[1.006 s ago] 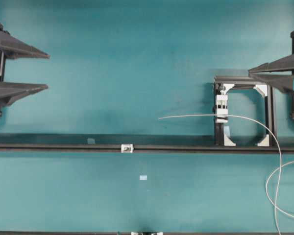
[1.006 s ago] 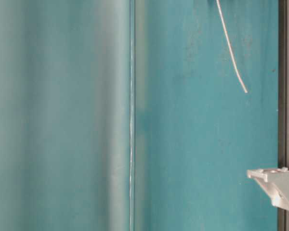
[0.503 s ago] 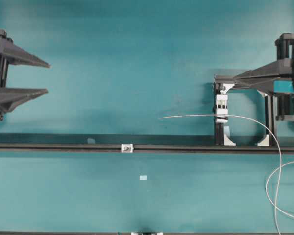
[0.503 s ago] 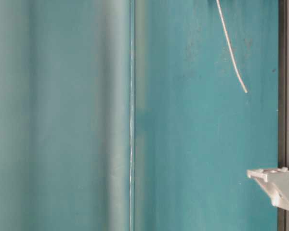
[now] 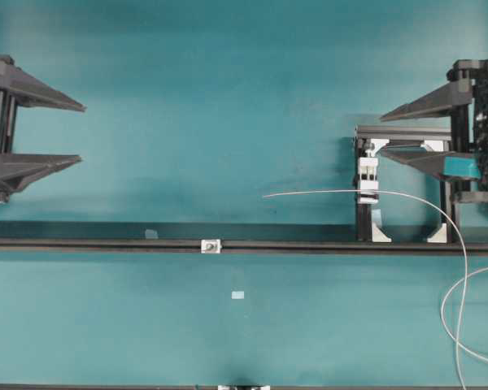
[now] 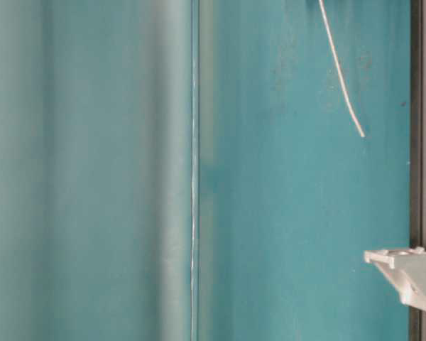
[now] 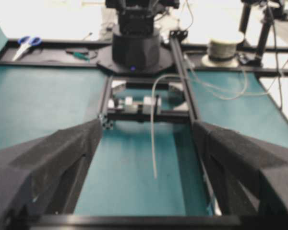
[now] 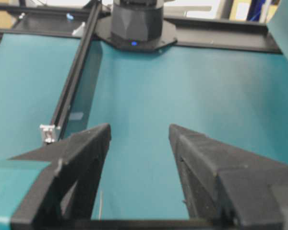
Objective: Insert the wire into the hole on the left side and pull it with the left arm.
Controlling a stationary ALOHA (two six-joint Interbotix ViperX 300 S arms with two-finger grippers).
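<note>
The wire (image 5: 317, 192) lies across the teal mat, with its free tip near the middle and its length running right through a white clamp (image 5: 368, 180) into looping slack. It also shows in the table-level view as the wire (image 6: 339, 71) and in the left wrist view as the wire (image 7: 152, 139). The hole is a tiny white block (image 5: 211, 245) on the black rail, left of the wire tip and apart from it; the block (image 8: 48, 132) also appears in the right wrist view. My left gripper (image 5: 82, 132) is open at the far left, holding nothing. My right gripper (image 5: 382, 136) is open above the clamp's frame, empty.
A black rail (image 5: 106, 244) crosses the whole table. A black frame (image 5: 403, 130) with white brackets carries the clamp. A pale tape rectangle (image 5: 237, 295) lies below the rail. Wire slack (image 5: 451, 325) curls at the right edge. A wire spool (image 7: 222, 48) stands behind the frame.
Both grippers have spread their fingers: the right from shut to wide open, the left from partly open to wider. The wire and block have not moved.
</note>
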